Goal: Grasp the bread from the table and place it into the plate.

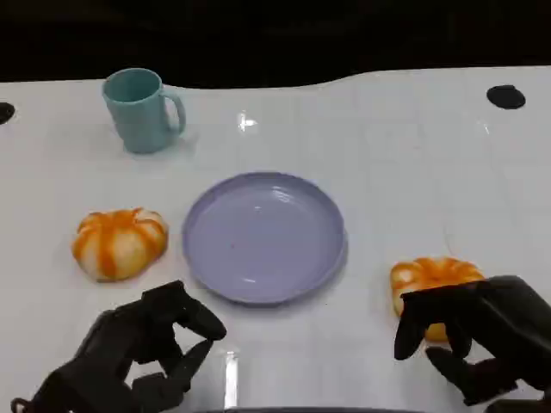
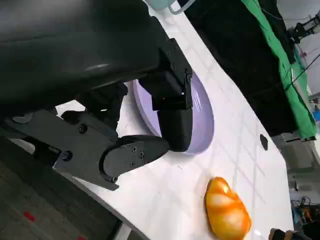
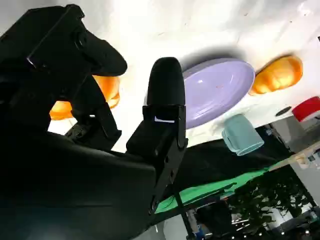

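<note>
Nearest to us, the left hand (image 1: 142, 348) hovers over the white counter (image 1: 387, 155) with its fingertips together and holding nothing. The right hand (image 1: 482, 331) reaches over one bread (image 1: 430, 277), fingers apart around it; we cannot tell if they touch it. Farther, the purple plate (image 1: 263, 237) lies in the middle, with a second bread (image 1: 119, 242) on its left side. Farthest stands the teal mug (image 1: 140, 109).

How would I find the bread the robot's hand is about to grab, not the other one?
Start at the purple plate in the middle of the white table. One orange-and-white bread lies on the plate's right, under the robot's right hand. The other bread lies alone on the left, below the teal mug.
</note>
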You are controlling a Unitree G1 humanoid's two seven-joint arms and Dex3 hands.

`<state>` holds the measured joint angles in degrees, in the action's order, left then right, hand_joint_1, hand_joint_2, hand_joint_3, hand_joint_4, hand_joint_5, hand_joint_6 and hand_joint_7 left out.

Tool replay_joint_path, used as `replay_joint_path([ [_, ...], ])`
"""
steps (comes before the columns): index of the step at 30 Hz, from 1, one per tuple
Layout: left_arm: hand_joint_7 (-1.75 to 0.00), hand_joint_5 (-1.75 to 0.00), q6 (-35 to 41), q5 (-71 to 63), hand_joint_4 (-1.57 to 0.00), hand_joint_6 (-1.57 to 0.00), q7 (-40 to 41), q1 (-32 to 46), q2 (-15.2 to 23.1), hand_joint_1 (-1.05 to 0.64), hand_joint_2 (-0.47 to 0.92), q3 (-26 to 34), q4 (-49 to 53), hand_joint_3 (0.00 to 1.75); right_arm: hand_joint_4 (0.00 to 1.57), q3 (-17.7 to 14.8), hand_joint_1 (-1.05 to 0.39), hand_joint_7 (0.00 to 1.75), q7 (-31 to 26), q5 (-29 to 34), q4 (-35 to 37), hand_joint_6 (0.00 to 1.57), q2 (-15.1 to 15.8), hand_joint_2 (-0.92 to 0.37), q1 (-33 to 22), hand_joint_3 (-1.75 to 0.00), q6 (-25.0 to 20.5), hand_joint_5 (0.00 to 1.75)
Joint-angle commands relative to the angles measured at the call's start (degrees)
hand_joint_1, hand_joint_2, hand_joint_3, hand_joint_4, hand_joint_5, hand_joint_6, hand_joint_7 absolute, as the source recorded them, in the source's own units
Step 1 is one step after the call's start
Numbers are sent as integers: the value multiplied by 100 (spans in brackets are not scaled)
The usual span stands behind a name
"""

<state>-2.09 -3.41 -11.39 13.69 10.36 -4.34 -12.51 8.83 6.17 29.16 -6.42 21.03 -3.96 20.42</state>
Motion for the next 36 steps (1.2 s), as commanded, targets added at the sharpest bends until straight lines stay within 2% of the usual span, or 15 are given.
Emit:
replay_joint_path([
  [1, -126, -175, 16, 14, -70, -65, -9, 5, 55, -26, 75, 51, -35, 75, 93, -38, 10, 108, -9, -31, -16, 91, 90, -24, -23, -123, 3, 164],
  [28, -125, -175, -5, 8, -69, -65, -9, -19, 63, -26, 76, 59, 23, 73, 93, -53, 11, 107, -90, -18, 42, 91, 63, -26, -3, -119, 60, 163],
  [30, -125, -175, -9, 2, -68, -65, -9, -23, 66, -27, 76, 58, 26, 73, 94, -93, 11, 101, -200, 27, -1, 93, 36, -25, -14, -116, 79, 155],
  [32, -125, -175, -31, 4, -69, -65, -13, -25, 74, -27, 76, 64, 40, 73, 95, -129, 10, 86, -389, 152, -55, 95, 2, -26, -28, -106, 91, 142],
  [36, -125, -175, -77, 28, -71, -65, -33, -25, 84, -26, 76, 79, 75, 73, 92, -158, 0, 54, -448, 556, -514, 100, -73, -33, -156, -85, -440, 113],
])
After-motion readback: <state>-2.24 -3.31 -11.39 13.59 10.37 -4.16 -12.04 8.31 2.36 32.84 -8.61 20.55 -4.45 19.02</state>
